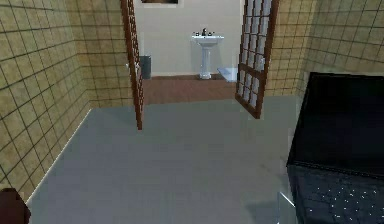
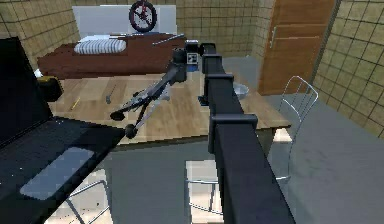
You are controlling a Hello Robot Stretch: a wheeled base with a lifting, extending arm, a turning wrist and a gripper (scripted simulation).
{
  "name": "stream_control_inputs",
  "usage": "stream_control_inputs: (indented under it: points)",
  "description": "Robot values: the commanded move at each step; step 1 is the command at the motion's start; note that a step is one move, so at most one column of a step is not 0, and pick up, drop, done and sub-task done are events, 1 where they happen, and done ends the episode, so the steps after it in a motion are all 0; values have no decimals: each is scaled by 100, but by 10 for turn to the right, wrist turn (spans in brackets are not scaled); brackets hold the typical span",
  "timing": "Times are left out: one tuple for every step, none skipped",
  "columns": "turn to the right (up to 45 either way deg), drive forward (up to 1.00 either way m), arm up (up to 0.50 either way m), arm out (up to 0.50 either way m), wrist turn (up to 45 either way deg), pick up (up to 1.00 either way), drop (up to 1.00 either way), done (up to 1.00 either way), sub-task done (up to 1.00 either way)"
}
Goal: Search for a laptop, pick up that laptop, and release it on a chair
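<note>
Hanging at the finger end of the gripper (image 2: 130, 118), clear of floor and table (image 2: 190, 120), there's the laptop (image 2: 60, 160): black, lid up, held out at the arm side view's lower left (it looms at the forward view's lower right too). Wire chair (image 2: 300, 100) just beside the table's right end.

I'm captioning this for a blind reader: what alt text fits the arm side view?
A dark arm reaches over a wooden table, its fingers pointing toward an open black laptop at the left. A wire chair, a bed and a wooden door lie beyond.
</note>
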Motion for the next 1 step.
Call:
stream_control_inputs:
  points:
    - [0,0,0,0,450,0,0,0,0]
